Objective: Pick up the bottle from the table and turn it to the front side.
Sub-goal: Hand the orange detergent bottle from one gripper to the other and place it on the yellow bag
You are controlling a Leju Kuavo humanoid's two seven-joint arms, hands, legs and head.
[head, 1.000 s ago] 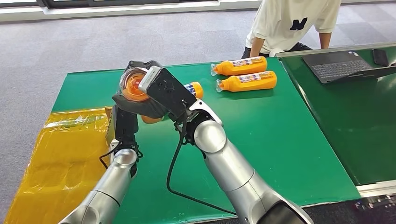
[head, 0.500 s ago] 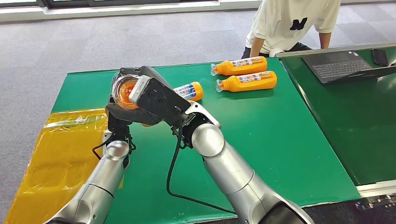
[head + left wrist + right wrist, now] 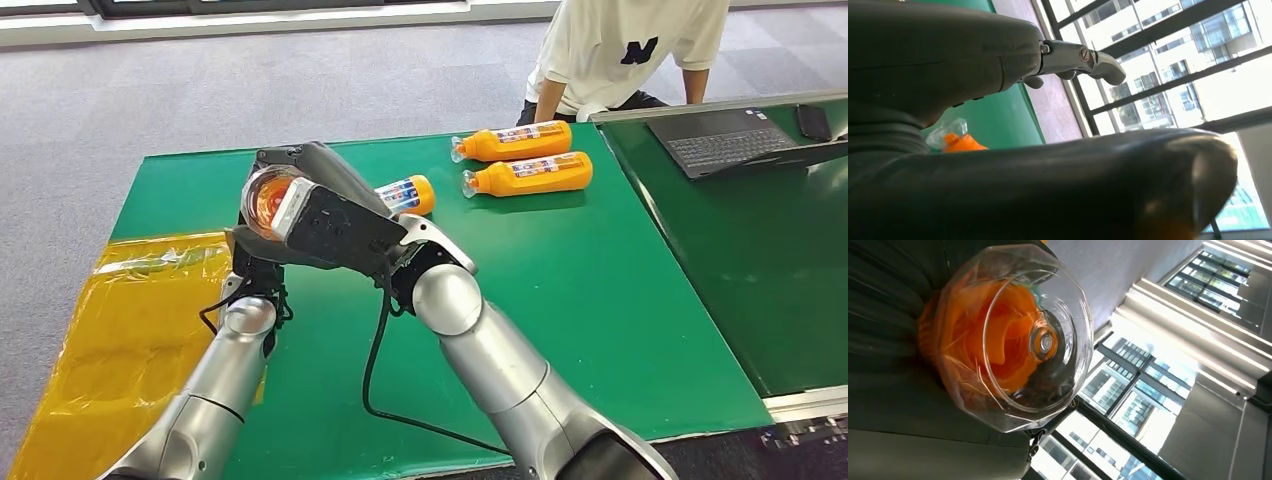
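Both hands meet at ten o'clock above the green table (image 3: 600, 280): my left hand (image 3: 262, 245) and right hand (image 3: 330, 215) clasp the orange juice bottle (image 3: 265, 198), base toward me. Rigid, smooth plastic, probably slippery and weighty; I'd grip its labelled middle.

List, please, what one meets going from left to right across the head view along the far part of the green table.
The held bottle with the robot's hands around it → a lying orange bottle → two more lying orange bottles → the laptop on the neighbouring table.
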